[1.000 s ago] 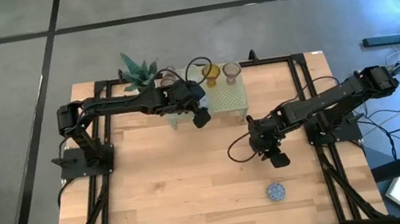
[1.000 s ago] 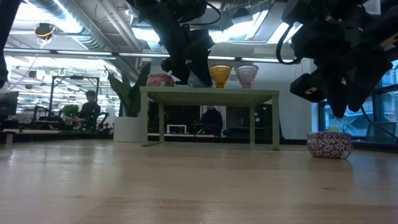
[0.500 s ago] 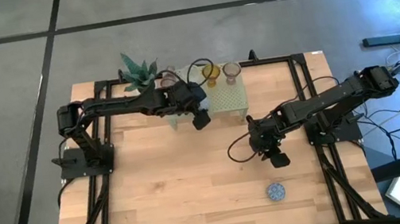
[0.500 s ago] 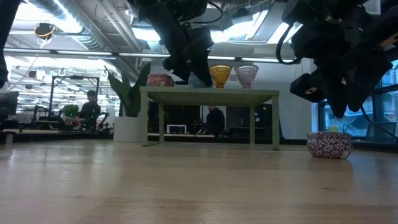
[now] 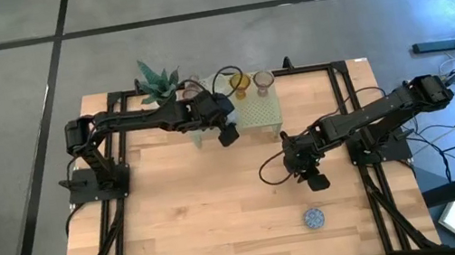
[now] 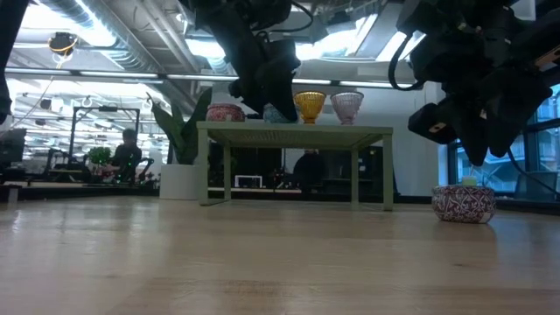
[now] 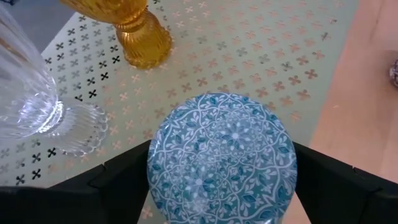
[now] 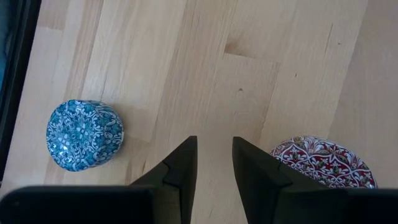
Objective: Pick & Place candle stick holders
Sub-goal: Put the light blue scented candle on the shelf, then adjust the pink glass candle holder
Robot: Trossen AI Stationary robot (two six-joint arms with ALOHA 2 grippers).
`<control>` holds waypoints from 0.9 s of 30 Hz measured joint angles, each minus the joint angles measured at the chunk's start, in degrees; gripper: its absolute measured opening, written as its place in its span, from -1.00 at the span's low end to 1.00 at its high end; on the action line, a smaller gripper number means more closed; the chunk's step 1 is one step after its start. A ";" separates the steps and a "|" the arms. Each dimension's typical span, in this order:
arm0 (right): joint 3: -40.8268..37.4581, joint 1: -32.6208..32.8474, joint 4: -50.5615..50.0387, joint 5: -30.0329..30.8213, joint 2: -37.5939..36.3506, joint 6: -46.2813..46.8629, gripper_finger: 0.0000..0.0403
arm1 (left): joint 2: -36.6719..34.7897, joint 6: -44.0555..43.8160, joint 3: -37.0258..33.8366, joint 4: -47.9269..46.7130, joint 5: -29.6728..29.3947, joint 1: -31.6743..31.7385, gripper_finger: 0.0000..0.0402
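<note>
Since the earlier frame the left gripper (image 7: 221,186) has spread its fingers slightly wider around the blue mosaic holder (image 7: 222,157) on the pale green stand (image 7: 273,56), likely releasing it beside the amber holder (image 7: 134,28), while the right gripper (image 8: 214,165) hangs narrow and empty.

Pale green perforated stand (image 5: 263,111) sitting at table's (image 5: 196,215) twelve o'clock edge; potted plant (image 5: 156,82) standing at stand's nine o'clock.
</note>
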 joint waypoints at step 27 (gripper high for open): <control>0.00 -0.01 -0.09 -0.01 0.00 0.28 -0.48 | -6.99 8.65 0.02 -0.98 -20.58 -9.80 0.76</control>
